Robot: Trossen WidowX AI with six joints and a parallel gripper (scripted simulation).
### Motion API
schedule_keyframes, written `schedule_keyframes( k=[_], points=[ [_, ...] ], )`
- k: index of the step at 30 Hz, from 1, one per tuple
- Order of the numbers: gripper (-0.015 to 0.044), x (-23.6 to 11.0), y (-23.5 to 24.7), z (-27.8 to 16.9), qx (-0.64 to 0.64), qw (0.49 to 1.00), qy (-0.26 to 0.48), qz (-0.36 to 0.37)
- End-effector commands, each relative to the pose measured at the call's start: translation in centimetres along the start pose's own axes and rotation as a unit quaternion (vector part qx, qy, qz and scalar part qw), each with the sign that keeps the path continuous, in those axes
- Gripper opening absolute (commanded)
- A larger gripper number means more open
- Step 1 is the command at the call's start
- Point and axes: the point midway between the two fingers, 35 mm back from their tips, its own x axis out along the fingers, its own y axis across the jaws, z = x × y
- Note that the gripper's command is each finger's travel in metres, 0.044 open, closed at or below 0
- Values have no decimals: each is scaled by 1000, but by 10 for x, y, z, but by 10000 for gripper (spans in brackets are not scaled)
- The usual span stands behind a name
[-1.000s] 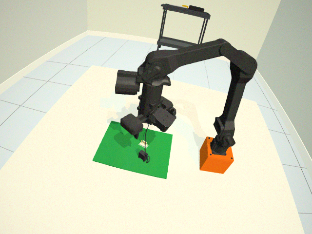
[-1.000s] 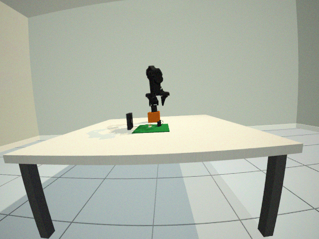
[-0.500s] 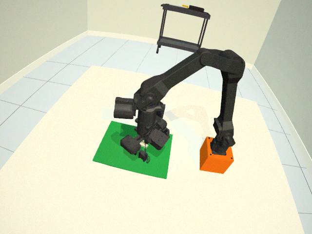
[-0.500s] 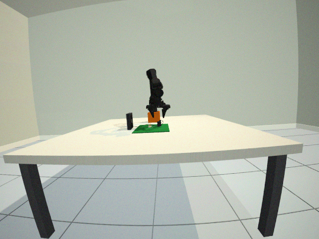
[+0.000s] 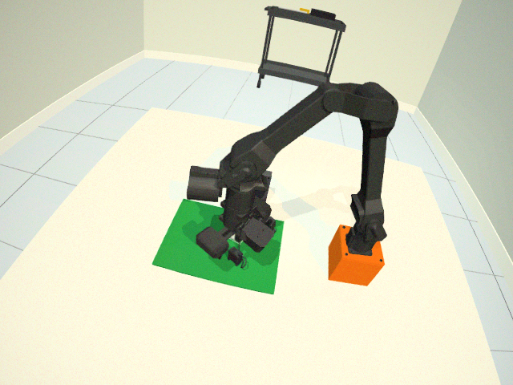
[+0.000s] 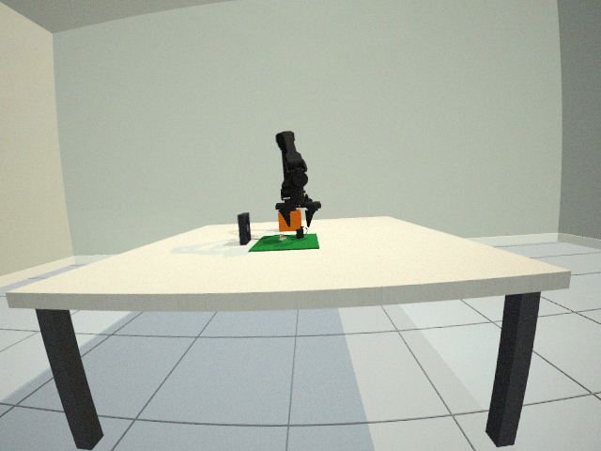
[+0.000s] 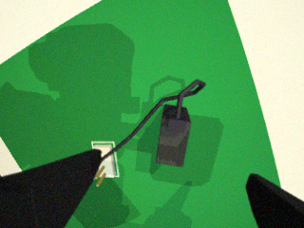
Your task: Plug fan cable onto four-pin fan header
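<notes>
Fan: a dark, slab-shaped fan (image 6: 244,227) stands upright on the pale table (image 6: 412,272), left of the board.
Board: a flat green rectangular circuit board (image 5: 182,253) lies under the arm.
Header: a small white-framed header with brass pins (image 7: 107,161) sits left of the plug, partly behind the left fingertip.
Cable: a thin dark cable (image 7: 142,124) runs across the header and loops into the plug.
Plug: the dark, block-shaped plug (image 7: 173,135) rests on the board, not yet seated.
Gripper: the black parallel-jaw gripper (image 7: 173,190) hangs low over the plug, fingers spread wide, pinching nothing.
Next step: probably lowering squarely so both fingers bracket the plug's sides, clear of the cable loop, before closing.
Base: an orange cube pedestal (image 5: 345,271) carries the arm, right.
</notes>
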Motion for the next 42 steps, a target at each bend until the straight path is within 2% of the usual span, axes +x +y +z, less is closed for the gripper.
schedule_keyframes(
  k=[1,19,27,42],
  points=[
    [440,9,1,3,-2,1000,-6,1],
    [440,38,2,5,-2,1000,-6,1],
    [440,39,2,5,-2,1000,-6,1],
    [46,37,2,2,0,1000,-2,2]
  ],
)
